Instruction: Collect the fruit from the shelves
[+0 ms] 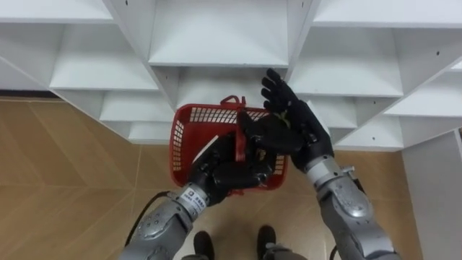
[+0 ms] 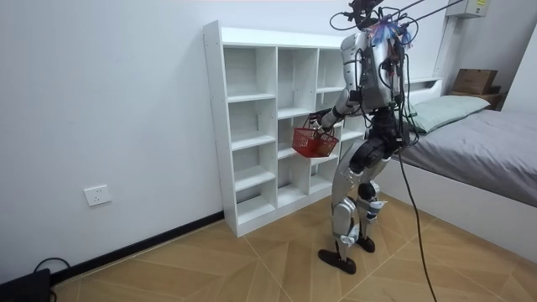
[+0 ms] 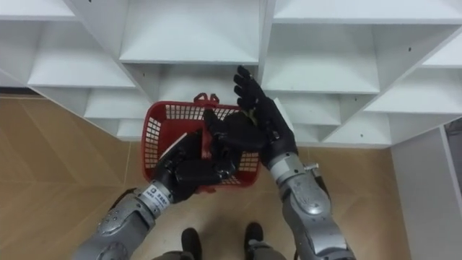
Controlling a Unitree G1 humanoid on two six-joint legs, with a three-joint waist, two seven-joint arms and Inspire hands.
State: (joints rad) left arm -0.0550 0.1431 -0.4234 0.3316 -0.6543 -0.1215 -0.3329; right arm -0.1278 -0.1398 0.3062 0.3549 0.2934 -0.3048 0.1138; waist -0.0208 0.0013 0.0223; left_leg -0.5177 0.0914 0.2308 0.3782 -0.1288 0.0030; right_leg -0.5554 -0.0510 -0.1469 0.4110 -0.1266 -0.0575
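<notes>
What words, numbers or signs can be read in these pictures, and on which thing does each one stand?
No text can be read.
On the small white tag by the left hand: print too blurred to read.
On the red plastic mesh basket: none.
On the white wooden shelf unit: none.

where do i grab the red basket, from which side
Take the handle arching across the red basket, from above at the robot's near side: the mesh walls are too wide, and the left hand has its fingers curled there.
</notes>
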